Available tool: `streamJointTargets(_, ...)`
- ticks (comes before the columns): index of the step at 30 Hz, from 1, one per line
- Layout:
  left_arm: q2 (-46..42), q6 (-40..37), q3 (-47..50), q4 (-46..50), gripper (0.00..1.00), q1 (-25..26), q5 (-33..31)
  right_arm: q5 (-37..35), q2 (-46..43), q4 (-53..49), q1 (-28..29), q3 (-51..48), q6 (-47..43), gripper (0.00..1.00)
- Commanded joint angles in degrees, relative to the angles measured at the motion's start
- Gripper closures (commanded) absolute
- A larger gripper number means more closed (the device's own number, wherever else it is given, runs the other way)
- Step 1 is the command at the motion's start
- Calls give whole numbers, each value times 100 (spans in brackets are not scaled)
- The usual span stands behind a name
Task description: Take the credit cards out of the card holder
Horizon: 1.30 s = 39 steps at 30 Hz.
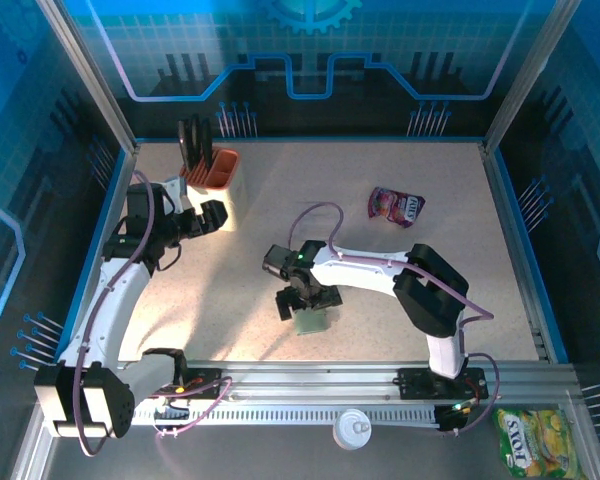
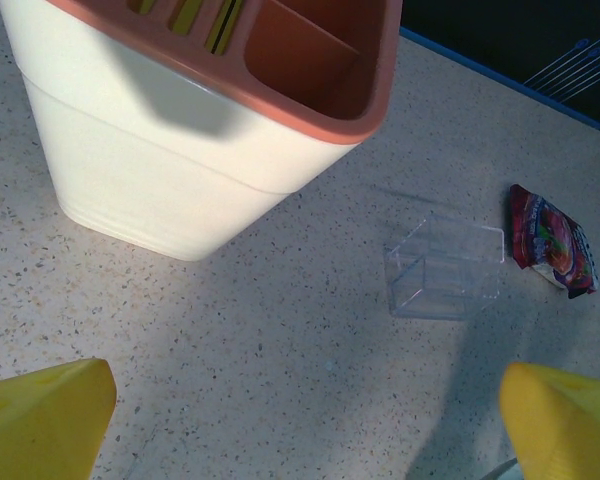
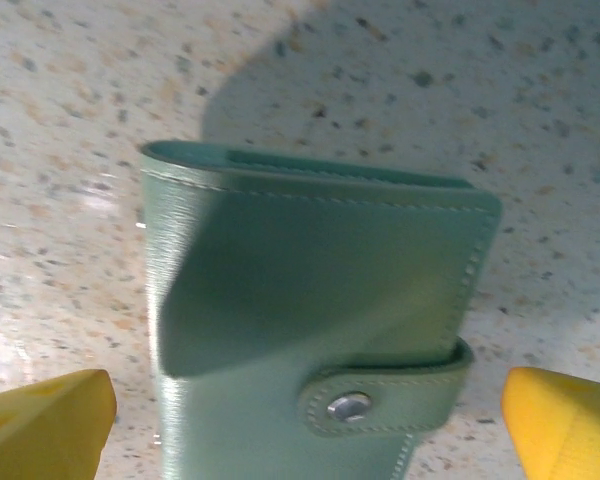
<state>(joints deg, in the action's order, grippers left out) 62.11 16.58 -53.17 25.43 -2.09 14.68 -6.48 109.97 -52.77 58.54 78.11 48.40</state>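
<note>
The closed card holder (image 3: pixel 310 300) lies on the speckled table (image 1: pixel 280 180) inside blue walls (image 1: pixel 310 50), both arms' jaws released.

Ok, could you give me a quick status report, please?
Left pincer open, beside the cup. Right pincer open over the wallet. Wallet shut, snap fastened. Nothing in the way.

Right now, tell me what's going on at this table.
The right gripper hangs open just above the green card holder, near the middle of the table. The card holder is closed, its strap snapped shut, so nothing is out yet. The left gripper, also open, hovers by the orange-and-cream cup at the far left, with a clear plastic stand and a pink snack pouch beyond it.
</note>
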Motion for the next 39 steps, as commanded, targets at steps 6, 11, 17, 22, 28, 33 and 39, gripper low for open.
streamJointTargets(6,35,64,-115,37,1,9,44,134,111,-139,27,-146,142,1)
streamJointTargets(11,65,69,-124,50,1,9,63,367,114,119,4,-169,180,4)
streamJointTargets(17,56,66,-125,51,1,12,62,497,158,323,-139,-251,245,9)
streamJointTargets(22,60,67,-124,54,1,11,62,526,285,317,-153,-192,231,10)
streamJointTargets(28,61,65,-124,46,1,14,75,503,361,276,-150,-111,205,12)
streamJointTargets(33,61,65,-124,48,1,14,70,416,294,241,-150,-64,198,20)
streamJointTargets(39,95,82,-124,23,1,9,97,288,195,101,-270,116,52,23)
